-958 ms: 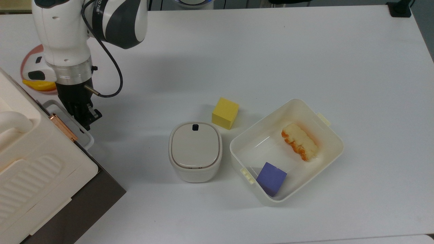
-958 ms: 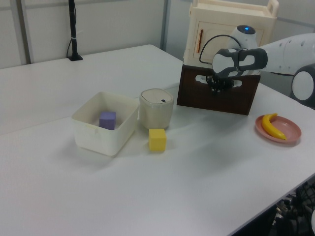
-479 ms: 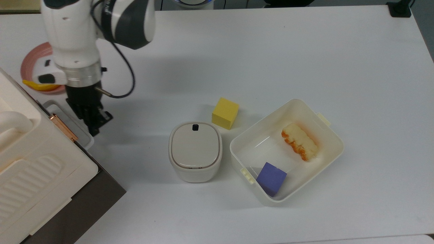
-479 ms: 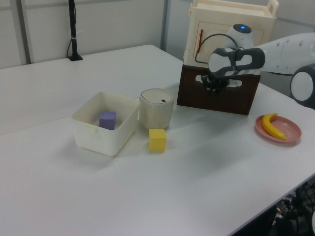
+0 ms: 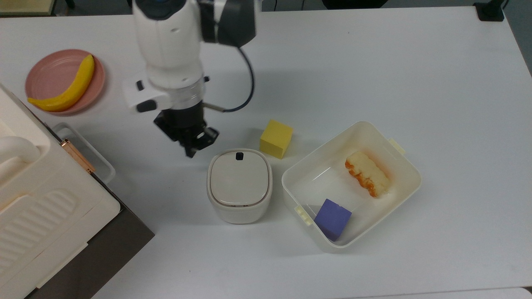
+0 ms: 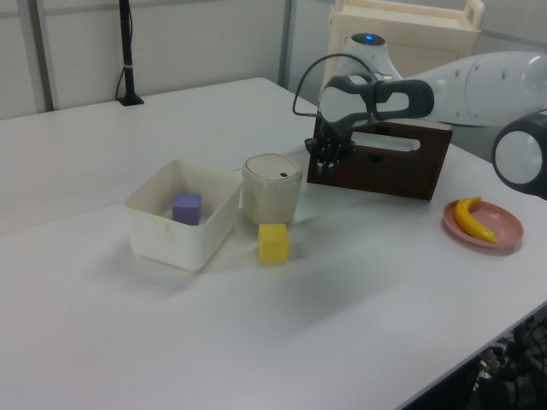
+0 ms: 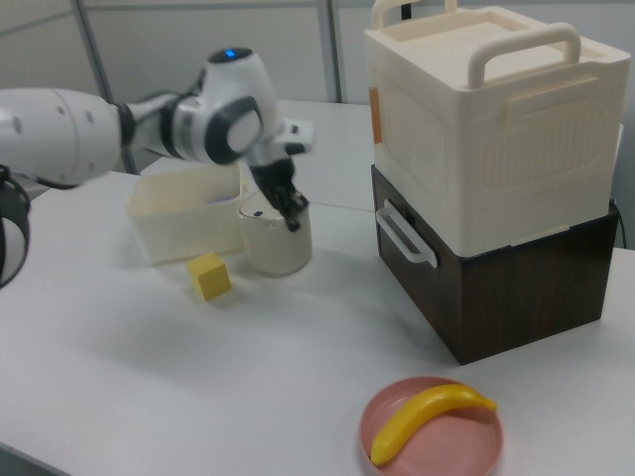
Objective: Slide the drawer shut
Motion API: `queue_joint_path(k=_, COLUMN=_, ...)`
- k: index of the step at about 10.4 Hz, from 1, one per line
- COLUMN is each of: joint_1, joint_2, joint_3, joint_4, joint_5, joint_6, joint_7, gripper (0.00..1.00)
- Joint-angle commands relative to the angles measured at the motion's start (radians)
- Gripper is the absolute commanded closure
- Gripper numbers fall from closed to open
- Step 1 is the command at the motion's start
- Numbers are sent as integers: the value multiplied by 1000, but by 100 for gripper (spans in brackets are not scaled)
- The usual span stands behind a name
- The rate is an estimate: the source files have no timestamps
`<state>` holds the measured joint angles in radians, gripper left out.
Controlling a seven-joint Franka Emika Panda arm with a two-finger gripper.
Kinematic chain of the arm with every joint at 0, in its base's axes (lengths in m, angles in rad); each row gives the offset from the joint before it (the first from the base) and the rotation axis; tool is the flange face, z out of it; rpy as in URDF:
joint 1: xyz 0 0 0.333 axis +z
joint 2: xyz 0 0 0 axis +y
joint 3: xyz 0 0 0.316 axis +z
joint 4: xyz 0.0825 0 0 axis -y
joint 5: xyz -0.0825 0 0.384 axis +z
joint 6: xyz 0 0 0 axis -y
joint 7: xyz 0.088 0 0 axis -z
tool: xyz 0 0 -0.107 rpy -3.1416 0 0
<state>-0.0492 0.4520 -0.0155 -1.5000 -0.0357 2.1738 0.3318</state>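
"Starting at the top view's left: where is the drawer (image 7: pixel 422 297)?"

"Under the cream cabinet (image 5: pixel 37 199), at the table's edge. Its dark front panel looks flush with the body in the right view, and the white loop handle (image 5: pixel 85 151) sticks out toward the middle of the table. I'd judge it shut, or very nearly."

"Anything near it?"

"A pink plate (image 5: pixel 39 68) with a banana (image 5: pixel 66 93), just above it in the top view."

"And the gripper (image 5: pixel 192 149)?"

"Further right and well apart from the handle, hanging just beside the small lidded bin (image 5: pixel 239 182). Its fingers are drawn together with nothing between them."

"So if a push were still needed?"

"The drawer lies to the top view's left of the fingertips. The front panel's long axis runs diagonally there, upper left to lower right, so a push would have to go square to it, toward the lower left."

"Right of the bin?"

"A yellow cube (image 5: pixel 276 138), then the white tub (image 5: pixel 361 123)."
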Motion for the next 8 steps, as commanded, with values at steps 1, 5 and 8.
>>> queue_joint_path(k=1, joint_1=72, joint_2=-158, joint_3=-9, joint_4=-28, joint_5=-7, joint_6=-237, joint_7=-57, gripper=100)
queue_joint_path(k=5, joint_1=109, joint_2=-307, joint_3=-9, joint_4=-32, joint_5=-4, joint_6=-514, joint_7=-221, gripper=92)
queue_joint_path(k=8, joint_1=109, joint_2=-358, joint_3=-9, joint_4=-29, joint_5=-13, joint_6=-571, joint_7=-275, gripper=67)
